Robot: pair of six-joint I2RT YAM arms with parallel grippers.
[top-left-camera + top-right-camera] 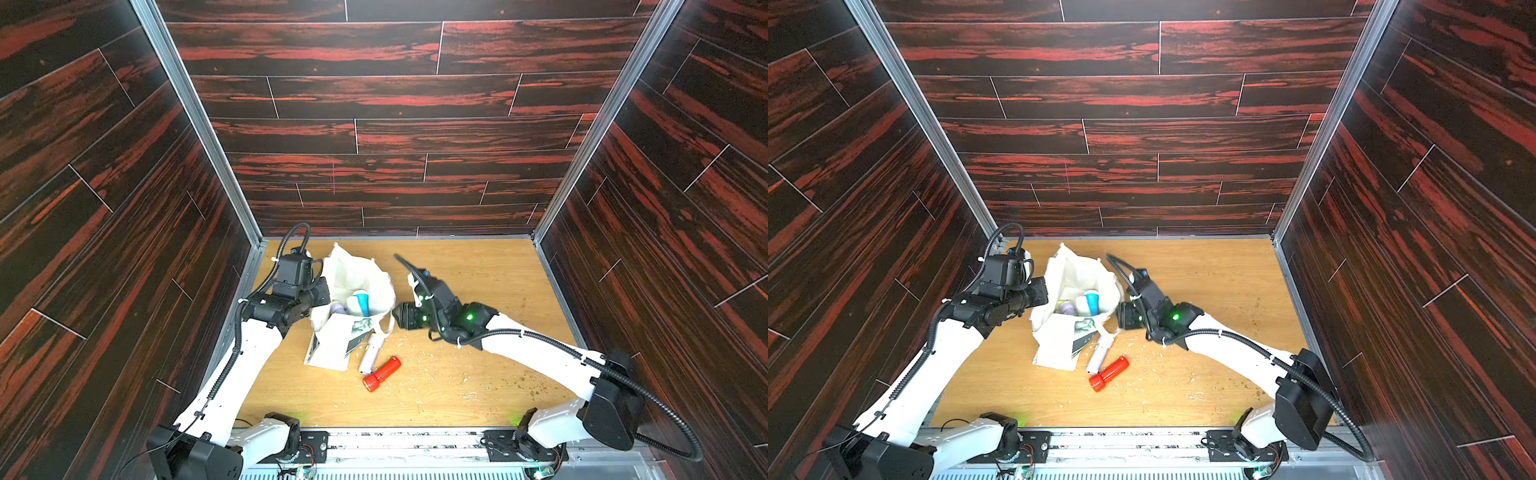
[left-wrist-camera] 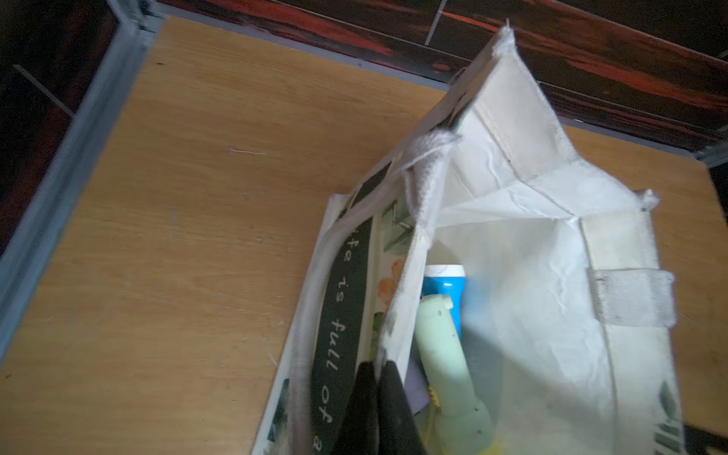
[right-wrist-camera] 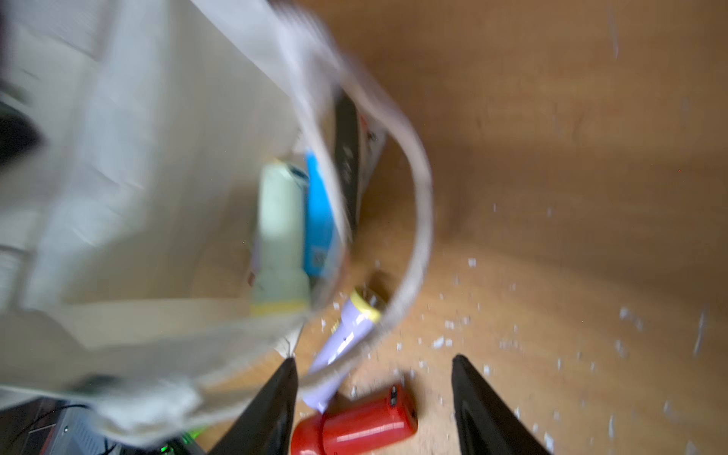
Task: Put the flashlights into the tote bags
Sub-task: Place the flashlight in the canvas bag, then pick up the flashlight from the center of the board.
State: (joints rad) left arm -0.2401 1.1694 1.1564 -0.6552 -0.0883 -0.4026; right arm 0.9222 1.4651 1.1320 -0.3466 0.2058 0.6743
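My left gripper (image 2: 377, 368) pinches the tote bag (image 2: 512, 252) rim tight; my right gripper (image 3: 374, 358) jaws stand apart, holding nothing.

The left arm (image 1: 249, 365) is reaching forward with its wrist bending inward, its claw (image 2: 376, 364) pinching shut on the wall of the tote bag (image 2: 532, 275). The right arm (image 1: 540, 345) is stretching inward, its claw (image 3: 374, 358) pointing down with jaws apart, gripping nothing.
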